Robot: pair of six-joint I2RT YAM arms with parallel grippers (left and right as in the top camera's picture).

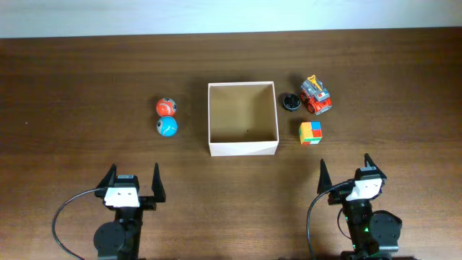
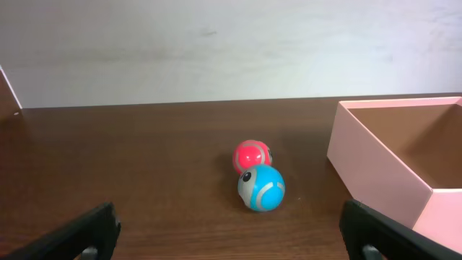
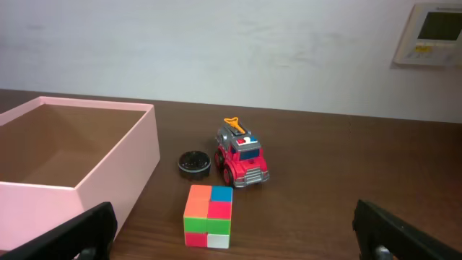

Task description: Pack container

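The container [image 1: 242, 147] is a square white-walled box with a tan floor, empty, at the table's middle; it also shows in the left wrist view [image 2: 375, 162] and the right wrist view [image 3: 101, 170]. Left of it lie a red ball [image 1: 166, 107] [image 2: 252, 154] and a blue ball [image 1: 167, 126] [image 2: 261, 188], touching. Right of it are a black disc [image 1: 290, 102] [image 3: 193, 163], a red toy truck [image 1: 316, 94] [image 3: 240, 154] and a multicoloured cube [image 1: 311, 132] [image 3: 208, 215]. My left gripper [image 1: 133, 179] [image 2: 231, 238] and right gripper [image 1: 348, 172] [image 3: 234, 235] are open, empty, near the front edge.
A wall panel [image 3: 429, 35] hangs on the white wall behind the table at the right. A dark wooden tabletop [image 1: 86, 144] carries everything.
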